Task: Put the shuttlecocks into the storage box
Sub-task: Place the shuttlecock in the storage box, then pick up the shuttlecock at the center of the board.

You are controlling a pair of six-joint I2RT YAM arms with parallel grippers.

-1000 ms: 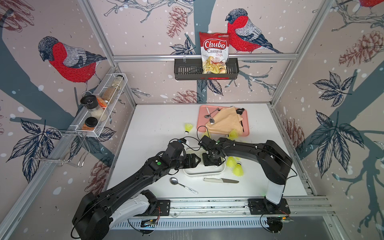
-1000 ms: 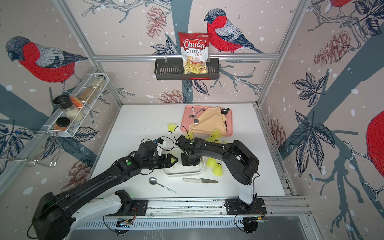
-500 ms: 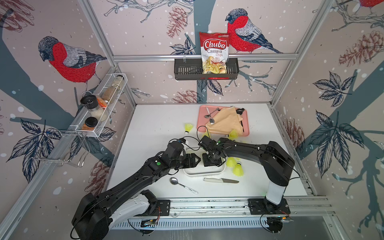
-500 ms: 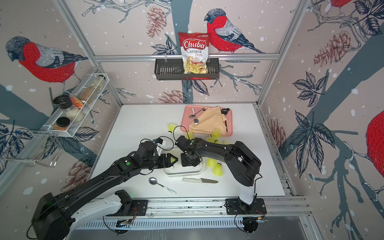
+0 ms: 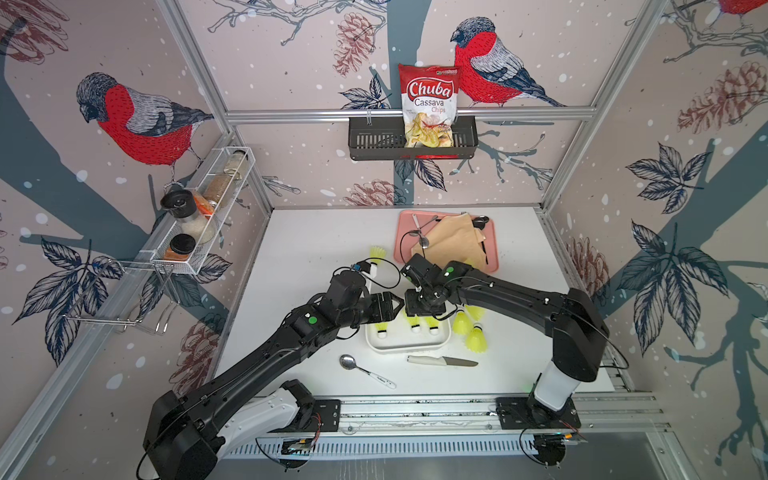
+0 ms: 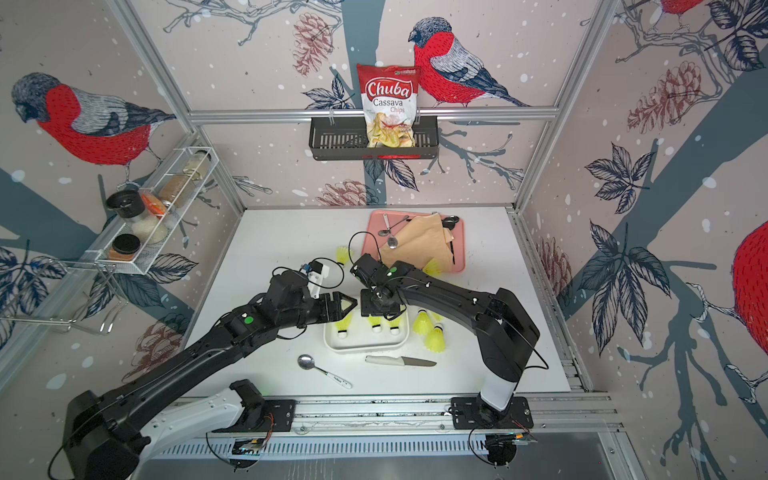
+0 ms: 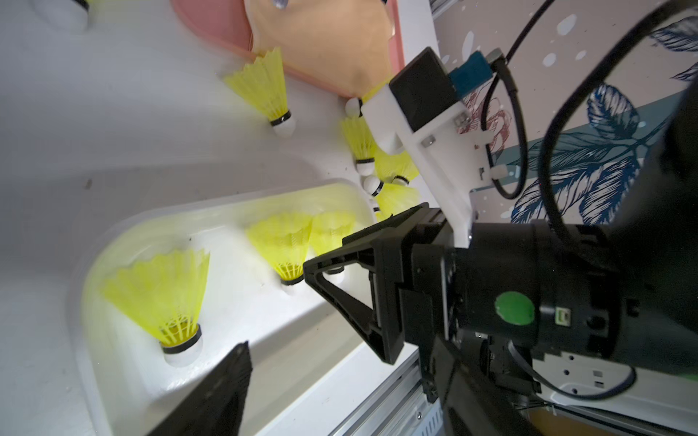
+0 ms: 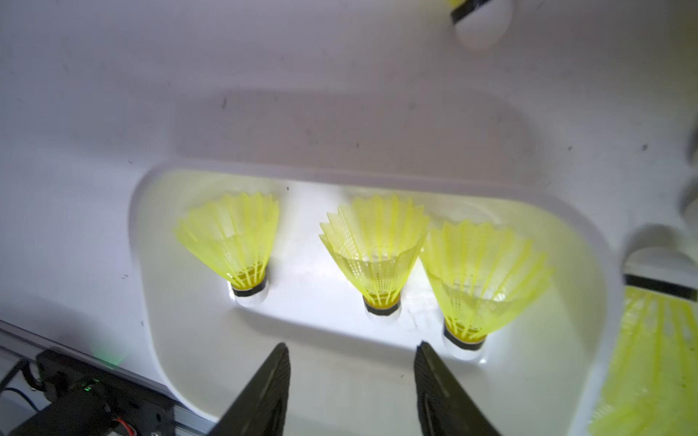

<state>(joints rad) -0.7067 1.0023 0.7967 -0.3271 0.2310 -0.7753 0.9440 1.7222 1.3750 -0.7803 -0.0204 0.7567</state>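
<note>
Neon yellow-green shuttlecocks bear white tips and black bands; storage box white, tray pink.

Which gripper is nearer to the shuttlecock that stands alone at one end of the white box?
Left. The left gripper hovers high over that shuttlecock, at its end of the box. The right gripper hangs over the other two shuttlecocks, further along.
</note>
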